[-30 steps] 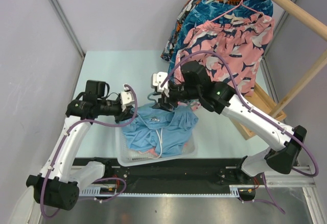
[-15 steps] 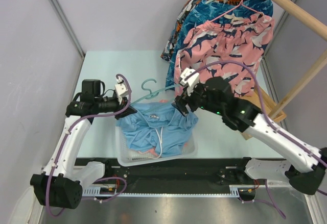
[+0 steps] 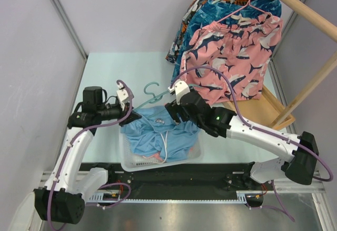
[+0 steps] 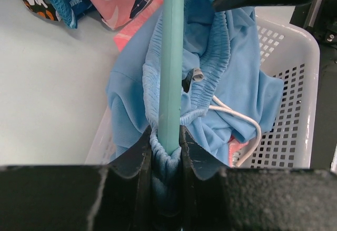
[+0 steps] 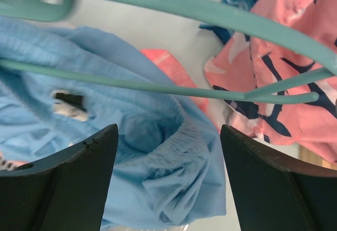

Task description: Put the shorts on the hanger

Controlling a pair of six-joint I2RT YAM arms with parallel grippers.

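The sky-blue shorts (image 3: 163, 131) lie bunched in a white basket (image 3: 125, 160), with the white drawstring showing. The mint-green hanger (image 3: 152, 89) lies across them, its hook pointing to the far side. My left gripper (image 3: 132, 116) is at the basket's far left corner. In the left wrist view it (image 4: 167, 136) is shut on the hanger's bar (image 4: 171, 57), with a fold of the shorts' waistband (image 4: 158, 154) pinched beside it. My right gripper (image 3: 172, 115) hangs open just above the shorts. In the right wrist view it (image 5: 168, 136) is empty, over the shorts (image 5: 158, 162) and below the hanger (image 5: 158, 87).
Salmon-pink shorts (image 3: 152, 158) lie under the blue ones in the basket. Pink shark-print shorts (image 3: 231, 52) and other printed clothes hang on a wooden rack (image 3: 300, 7) at the back right. The rack's wooden base (image 3: 268, 110) stands right of the basket.
My right gripper has come off the shorts, swung right, then come back lower over them, open. The hanger's hook has come into full view. My left gripper has shifted slightly.
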